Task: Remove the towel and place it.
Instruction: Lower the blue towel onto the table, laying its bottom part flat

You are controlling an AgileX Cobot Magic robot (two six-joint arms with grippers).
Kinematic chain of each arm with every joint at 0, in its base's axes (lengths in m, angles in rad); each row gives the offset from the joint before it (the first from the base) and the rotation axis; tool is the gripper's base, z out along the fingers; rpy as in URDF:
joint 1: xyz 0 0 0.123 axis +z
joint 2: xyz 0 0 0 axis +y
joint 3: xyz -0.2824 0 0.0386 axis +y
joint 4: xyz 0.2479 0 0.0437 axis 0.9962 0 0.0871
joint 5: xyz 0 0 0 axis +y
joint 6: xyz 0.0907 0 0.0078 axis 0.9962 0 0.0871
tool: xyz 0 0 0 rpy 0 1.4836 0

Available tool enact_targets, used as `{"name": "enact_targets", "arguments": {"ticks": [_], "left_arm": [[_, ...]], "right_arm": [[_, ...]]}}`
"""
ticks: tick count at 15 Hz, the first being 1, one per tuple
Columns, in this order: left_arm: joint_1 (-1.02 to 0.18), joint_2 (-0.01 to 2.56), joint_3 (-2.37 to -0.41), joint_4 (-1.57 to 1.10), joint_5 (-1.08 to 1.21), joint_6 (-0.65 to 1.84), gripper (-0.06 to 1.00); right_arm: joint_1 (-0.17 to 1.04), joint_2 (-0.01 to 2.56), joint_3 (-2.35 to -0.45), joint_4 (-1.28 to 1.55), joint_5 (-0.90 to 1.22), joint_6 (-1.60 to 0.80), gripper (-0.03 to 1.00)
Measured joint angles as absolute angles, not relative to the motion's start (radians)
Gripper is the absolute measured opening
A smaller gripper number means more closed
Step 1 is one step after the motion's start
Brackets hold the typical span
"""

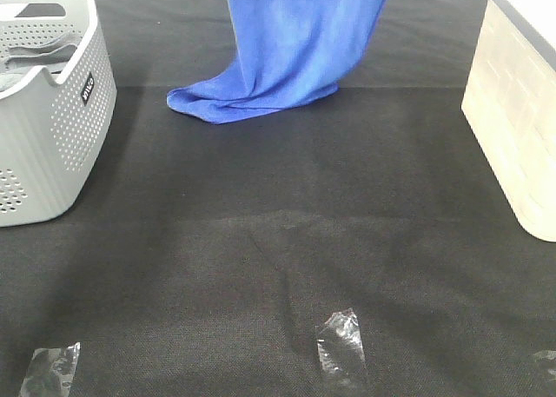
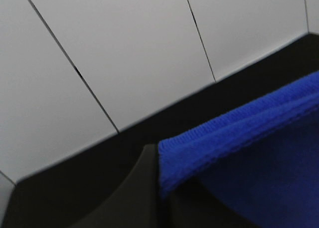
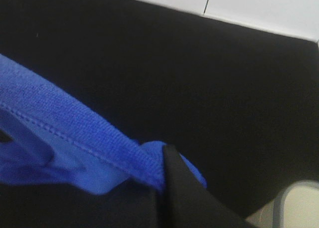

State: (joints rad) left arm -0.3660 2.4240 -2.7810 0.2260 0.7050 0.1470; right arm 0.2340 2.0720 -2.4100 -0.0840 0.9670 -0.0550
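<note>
the towel [image 1: 287, 58] hangs from the top middle of the frame, its low end touching the black surface [image 1: 278, 241]. left hand [image 2: 158, 190] and right hand [image 3: 163, 185] each pinch its hem. placing step, i judge: next lower and spread it flat.

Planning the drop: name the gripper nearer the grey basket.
Left, likely. The left gripper and right gripper both pinch the towel hem above the high view; basket sits to its left.
</note>
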Motion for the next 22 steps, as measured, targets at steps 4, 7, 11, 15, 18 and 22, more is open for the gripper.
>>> {"name": "enact_targets", "arguments": {"ticks": [4,7,11,15,18,22], "left_arm": [[-0.37,2.306,-2.781,0.149,1.138,0.144,0.0],[-0.37,2.261,-2.751,0.133,1.209,0.103,0.0],[-0.377,2.104,-2.527,0.078,1.212,0.084,0.0],[-0.39,1.746,-1.977,-0.03,1.21,0.046,0.0],[-0.393,1.529,-1.744,-0.071,1.198,0.0,0.0],[-0.393,1.326,-1.472,-0.167,1.186,-0.039,0.0]], "right_arm": [[0.235,2.003,-2.41,0.039,1.203,-0.093,0.03],[0.235,1.964,-2.4,0.105,1.214,-0.11,0.03],[0.235,1.829,-2.192,0.125,1.219,-0.111,0.03],[0.238,1.584,-1.869,0.16,1.22,-0.109,0.03],[0.247,1.452,-1.734,0.214,1.219,-0.108,0.03],[0.248,1.31,-1.498,0.269,1.219,-0.102,0.03]]}}
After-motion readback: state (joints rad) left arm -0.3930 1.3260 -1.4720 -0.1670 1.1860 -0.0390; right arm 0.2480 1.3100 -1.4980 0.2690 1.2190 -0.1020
